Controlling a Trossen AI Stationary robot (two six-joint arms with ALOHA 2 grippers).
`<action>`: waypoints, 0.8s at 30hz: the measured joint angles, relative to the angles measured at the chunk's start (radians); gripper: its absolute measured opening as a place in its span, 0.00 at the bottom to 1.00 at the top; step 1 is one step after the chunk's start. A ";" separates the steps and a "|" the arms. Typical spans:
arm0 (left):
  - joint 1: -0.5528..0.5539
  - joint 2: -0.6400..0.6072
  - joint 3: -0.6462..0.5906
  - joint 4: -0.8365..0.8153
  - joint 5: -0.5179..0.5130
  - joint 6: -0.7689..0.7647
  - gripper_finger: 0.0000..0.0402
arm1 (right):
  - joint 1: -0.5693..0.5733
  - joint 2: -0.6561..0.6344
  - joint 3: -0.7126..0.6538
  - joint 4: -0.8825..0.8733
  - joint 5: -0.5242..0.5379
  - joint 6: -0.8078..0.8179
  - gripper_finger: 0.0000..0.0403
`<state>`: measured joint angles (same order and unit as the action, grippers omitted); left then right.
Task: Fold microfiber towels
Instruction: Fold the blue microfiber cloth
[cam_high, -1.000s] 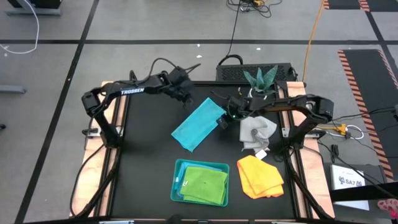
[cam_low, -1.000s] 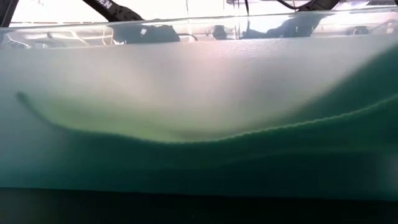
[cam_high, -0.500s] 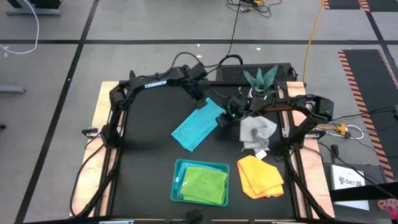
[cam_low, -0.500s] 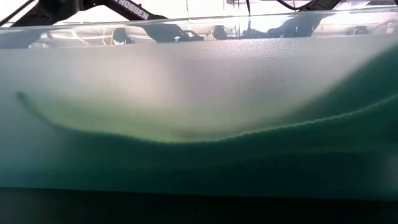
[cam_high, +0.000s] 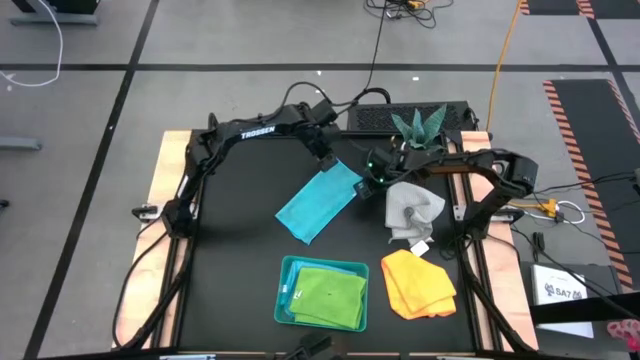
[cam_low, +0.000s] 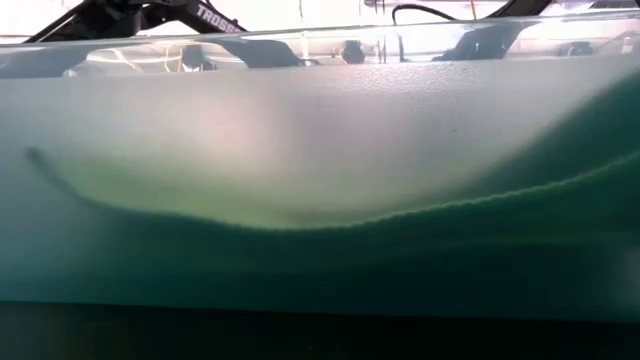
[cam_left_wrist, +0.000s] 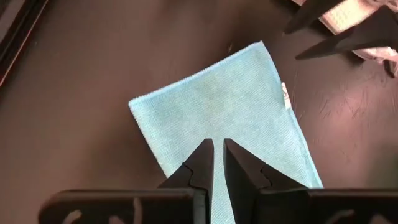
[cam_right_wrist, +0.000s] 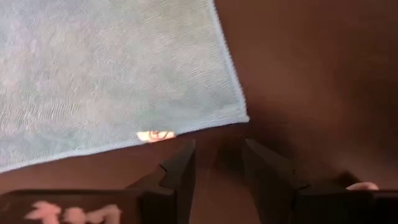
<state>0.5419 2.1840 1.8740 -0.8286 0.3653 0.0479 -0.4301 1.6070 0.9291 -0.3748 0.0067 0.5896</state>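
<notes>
We start at the left end effector (cam_left_wrist: 218, 163), its two dark fingers almost pressed together with just a sliver between them and nothing pinched, hanging over the far edge of the turquoise towel (cam_high: 318, 200), having shifted only a little to the right in the last second. The right end effector (cam_right_wrist: 217, 163) sits just off the towel's far-right corner, fingers spread with only bare surface between them, wider than a moment ago, so we judge it is opening to take hold of the cloth. The turquoise towel lies flat and slanted in the middle of the surface, already a narrow folded strip, and it has barely shifted. That tells us one fold is down and the next one is probably being set up, with the left arm close by to help. Moving outward, the grey-white towel (cam_high: 412, 210) lies crumpled beside the right arm, the yellow-orange towel (cam_high: 418, 283) sits loosely near the front right, and the lime green towel (cam_high: 328, 295) rests in the teal tray (cam_high: 283, 290) at the front. The low view is blocked by something blurred right against its lens.
</notes>
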 joint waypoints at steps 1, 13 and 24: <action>0.000 -0.004 0.000 -0.004 -0.002 -0.002 0.09 | -0.006 0.000 0.000 -0.001 0.000 -0.001 0.32; -0.024 -0.021 0.000 -0.430 -0.111 0.096 0.09 | -0.027 0.000 -0.011 0.072 -0.112 0.002 0.31; -0.143 -0.021 -0.054 -0.472 -0.255 0.120 0.05 | 0.032 0.008 -0.011 0.163 -0.191 -0.158 0.02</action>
<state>0.3990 2.1628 1.8204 -1.3005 0.1104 0.1683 -0.3983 1.6153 0.9180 -0.2121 -0.1847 0.4312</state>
